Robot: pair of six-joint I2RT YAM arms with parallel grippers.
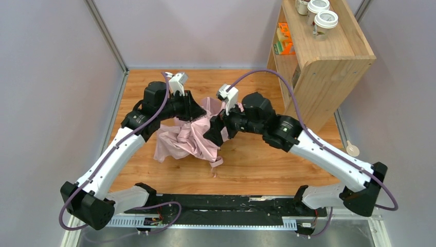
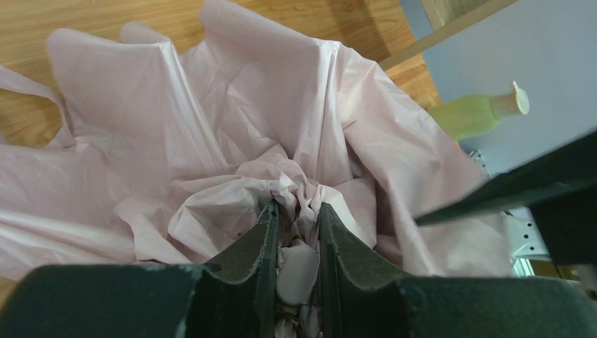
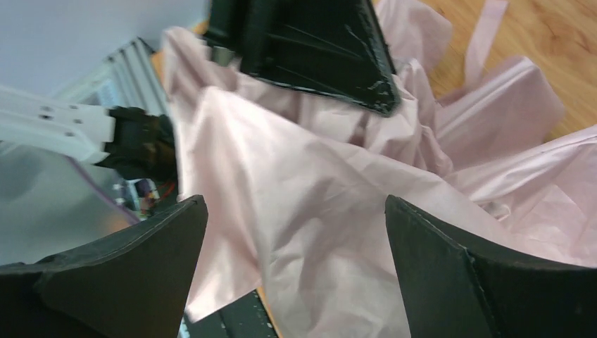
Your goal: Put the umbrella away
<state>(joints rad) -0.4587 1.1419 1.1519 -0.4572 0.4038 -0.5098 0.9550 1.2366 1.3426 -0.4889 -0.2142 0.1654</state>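
Your left hand [image 2: 296, 211] pinches the umbrella [image 1: 180, 139], crumpled above the worktop [image 1: 257, 164]; your right hand [image 3: 296, 201] gapes wide; you seem mid-gathering; next, probably tuck loose folds inward.

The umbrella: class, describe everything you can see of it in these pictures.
The umbrella is a crumpled heap of thin pale pink fabric held above the wooden table. A narrow pink strap trails toward the near edge. The left gripper pinches its gathered centre; the right gripper stands open astride a fold, not gripping.
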